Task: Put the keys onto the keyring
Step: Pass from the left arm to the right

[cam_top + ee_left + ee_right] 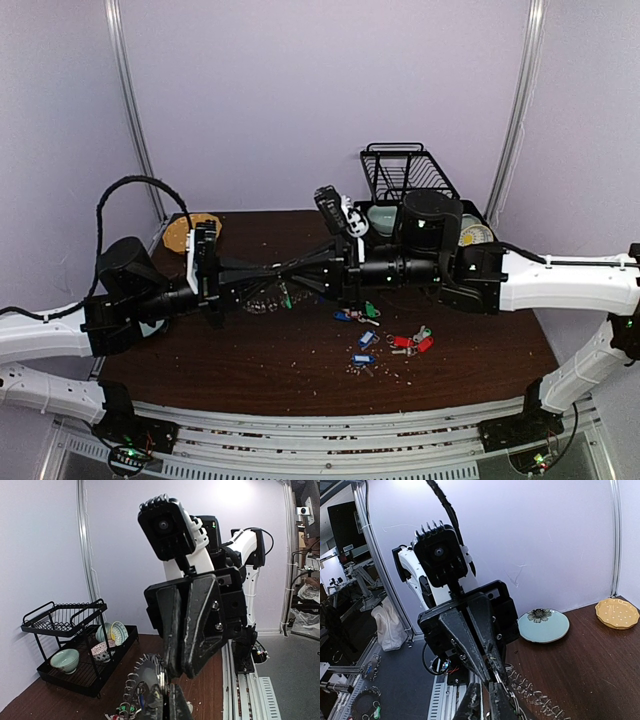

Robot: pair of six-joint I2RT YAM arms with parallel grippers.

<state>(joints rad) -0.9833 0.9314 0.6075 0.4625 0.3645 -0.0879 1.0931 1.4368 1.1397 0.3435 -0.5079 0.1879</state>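
The keyring (530, 694), a chain-like loop of small linked silver split rings, hangs in the air over the middle of the dark brown wooden table (470, 360). It sags from the tips of the left gripper (495, 675), whose black fingers are pinched together on it. The right gripper (174, 670) meets it nose to nose, fingers nearly together; I cannot tell what, if anything, sits between them. A green tag shows just below that meeting point.

The loose keys (367, 338), small and silver with oblong plastic tags, lie right of centre, well in from the near edge, with bare wood around them. As far as I can count, there are three blue, two red and one green.

One black wire dish rack (405, 170) fills the back right corner. Two plates sit on the left, a round yellow plate (617, 613) at the back and a pale blue plate (543, 625) nearer, about midway along.
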